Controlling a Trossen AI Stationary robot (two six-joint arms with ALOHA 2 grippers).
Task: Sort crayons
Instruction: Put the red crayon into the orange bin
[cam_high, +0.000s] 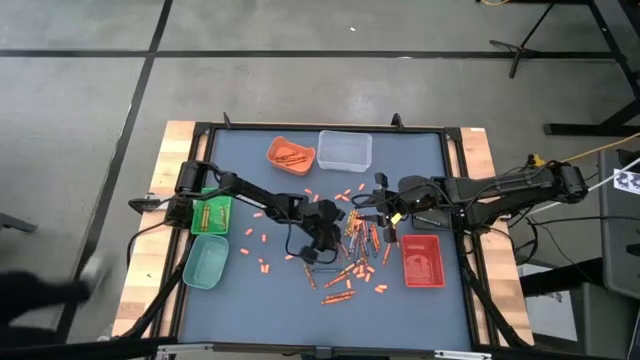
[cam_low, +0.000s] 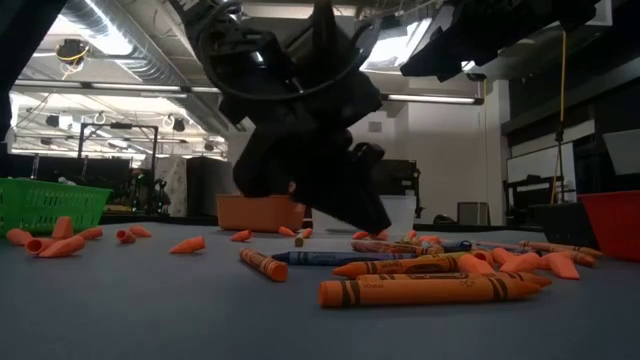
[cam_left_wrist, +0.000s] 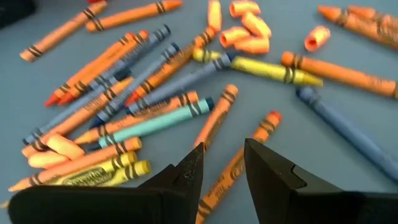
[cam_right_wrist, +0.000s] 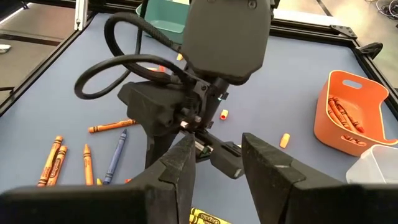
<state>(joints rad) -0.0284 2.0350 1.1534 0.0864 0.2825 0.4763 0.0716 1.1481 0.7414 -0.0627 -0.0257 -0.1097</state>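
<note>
Many crayons, mostly orange with some blue, yellow and one teal, lie loose on the blue-grey table top around its middle. Short orange stubs are scattered to their left. My left gripper slants down over the pile, open. A long orange crayon lies on the table below the gap between its fingers. In the low view it hangs just above the crayons. My right gripper waits open above the table's right half, facing the left wrist.
An orange tray with crayons and a clear tray stand at the far edge. A green basket and a teal tray sit on the left, a red tray on the right. Free room lies near the front edge.
</note>
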